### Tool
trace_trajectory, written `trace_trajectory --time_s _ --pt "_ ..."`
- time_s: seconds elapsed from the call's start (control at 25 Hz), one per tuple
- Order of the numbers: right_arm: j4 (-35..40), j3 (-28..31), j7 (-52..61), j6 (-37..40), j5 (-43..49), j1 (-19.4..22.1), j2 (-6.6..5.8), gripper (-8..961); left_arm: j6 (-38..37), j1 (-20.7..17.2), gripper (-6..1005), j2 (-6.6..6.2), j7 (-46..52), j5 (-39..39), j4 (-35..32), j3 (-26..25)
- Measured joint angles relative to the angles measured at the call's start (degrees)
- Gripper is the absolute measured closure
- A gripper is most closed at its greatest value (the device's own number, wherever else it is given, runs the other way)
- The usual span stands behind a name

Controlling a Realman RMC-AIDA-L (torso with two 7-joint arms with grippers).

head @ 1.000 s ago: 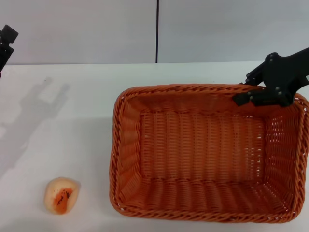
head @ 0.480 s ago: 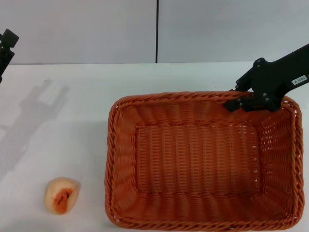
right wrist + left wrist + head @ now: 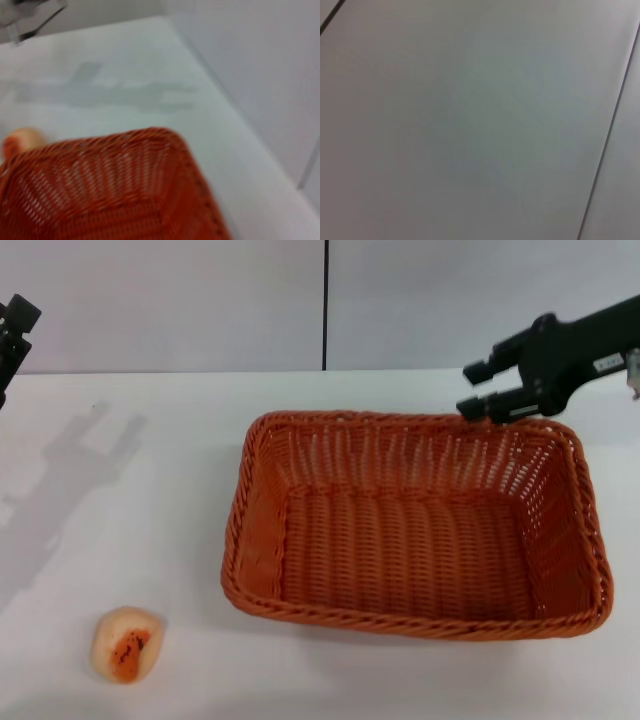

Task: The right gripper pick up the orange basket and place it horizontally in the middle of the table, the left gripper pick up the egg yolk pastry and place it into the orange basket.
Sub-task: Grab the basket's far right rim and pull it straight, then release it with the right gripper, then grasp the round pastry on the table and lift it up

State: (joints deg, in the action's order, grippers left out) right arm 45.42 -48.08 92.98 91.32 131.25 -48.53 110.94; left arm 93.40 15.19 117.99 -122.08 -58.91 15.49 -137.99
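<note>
The orange basket (image 3: 410,525) rests flat on the white table (image 3: 150,500), long side across, right of centre. My right gripper (image 3: 478,389) hovers just above the basket's far right rim, open, with nothing between its fingers. The egg yolk pastry (image 3: 125,643) lies on the table near the front left, well apart from the basket. My left gripper (image 3: 12,328) shows only as a dark piece at the far left edge, raised and away from the pastry. The right wrist view shows the basket's corner (image 3: 115,190) and the pastry (image 3: 21,138) beyond it.
A grey wall with a vertical dark seam (image 3: 325,305) stands behind the table. The left wrist view holds only that wall (image 3: 470,120). Bare tabletop lies between the pastry and the basket.
The basket, held up and tilted by its far right rim, now lies flat on the table. The right gripper has opened and let go of the rim. The left arm has not moved.
</note>
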Motion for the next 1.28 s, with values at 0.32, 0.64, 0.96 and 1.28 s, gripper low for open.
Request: trace_trajectory --time_s 0.32,0.64,0.96,1.28 --pt "0.26 9.02 -6.76 -3.71 -10.89 4.57 1.01 496 0.0 -0.06 377 -0.04 -0.04 0.11 0.09 -0.37" --pt "-1.11 12.24 -10.93 -2.28 -43.56 18.93 2.13 480 2.65 -1.52 379 -0.3 -0.01 0.12 0.73 -0.63" --pt "-9.24 13.8 -19.93 4.12 -66.15 30.8 6.28 480 6.08 -2.37 382 -1.58 0.09 0.15 0.86 -0.81" --pt "-16.57 18.96 -23.03 5.37 -68.11 33.65 6.82 480 8.13 -3.0 384 -4.35 1.16 -0.61 0.88 0.36"
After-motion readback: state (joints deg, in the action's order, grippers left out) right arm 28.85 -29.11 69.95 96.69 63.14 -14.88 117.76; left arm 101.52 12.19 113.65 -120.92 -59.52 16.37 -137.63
